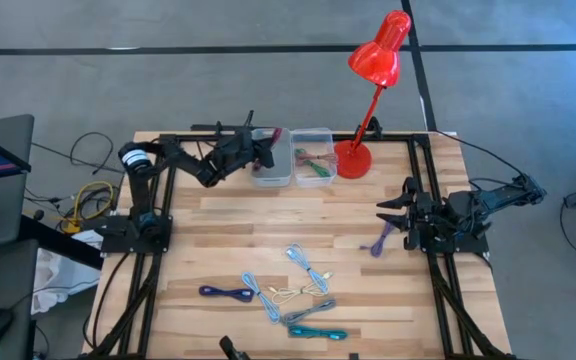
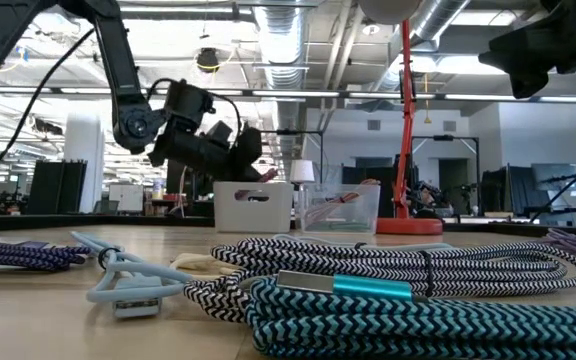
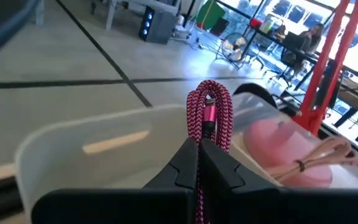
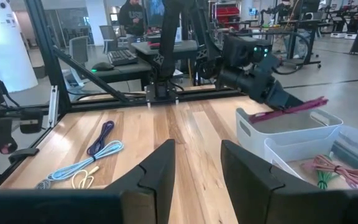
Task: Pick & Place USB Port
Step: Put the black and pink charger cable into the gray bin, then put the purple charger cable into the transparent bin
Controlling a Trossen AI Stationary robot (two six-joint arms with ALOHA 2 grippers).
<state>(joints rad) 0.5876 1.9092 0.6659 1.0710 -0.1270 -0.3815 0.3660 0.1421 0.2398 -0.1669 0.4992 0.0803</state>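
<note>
Over the white plastic bin point(image 1: 271, 165) at the counter's far edge, I see my left claw point(image 1: 265, 152) pinching a looped magenta braided USB cable point(image 3: 209, 117). Beside it stands a clear bin point(image 1: 313, 158) holding coiled cables. My right claw point(image 1: 386, 214) hovers spread near the counter's right edge, above a purple cable point(image 1: 379, 241).

**What stays out of sight**

The tail of the magenta braided USB cable point(image 3: 209, 115) disappears between the left gripper point(image 3: 199, 163) and its dark fingers. Inside the white plastic bin point(image 1: 271, 166), the contents cannot be made out from above. The purple cable point(image 1: 380, 240) beside the right gripper point(image 1: 396, 215) is too small to read.
</note>
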